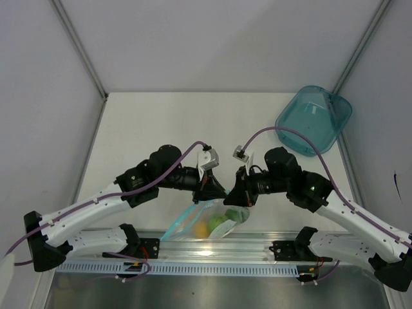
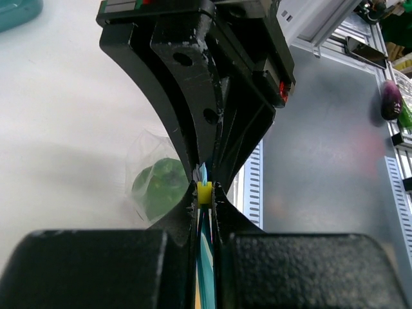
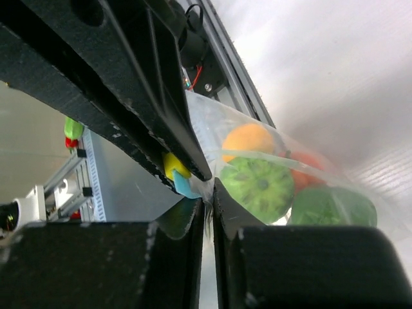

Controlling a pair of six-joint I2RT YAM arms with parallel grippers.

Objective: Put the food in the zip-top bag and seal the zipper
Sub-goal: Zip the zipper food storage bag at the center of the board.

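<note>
Left gripper [image 2: 205,193] clamps the zipper [image 2: 205,273], right gripper [image 3: 207,193] is narrow, grip unclear, so a slip could leave the bag [image 1: 192,222] unsealed.

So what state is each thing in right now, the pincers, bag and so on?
left pincer: shut on the zipper.
right pincer: shut on the zip-top bag at its mouth.
zipper: pinched; seal not discernible.
zip-top bag: held, food inside.
food: bagged.
teal bowl: empty.
</note>
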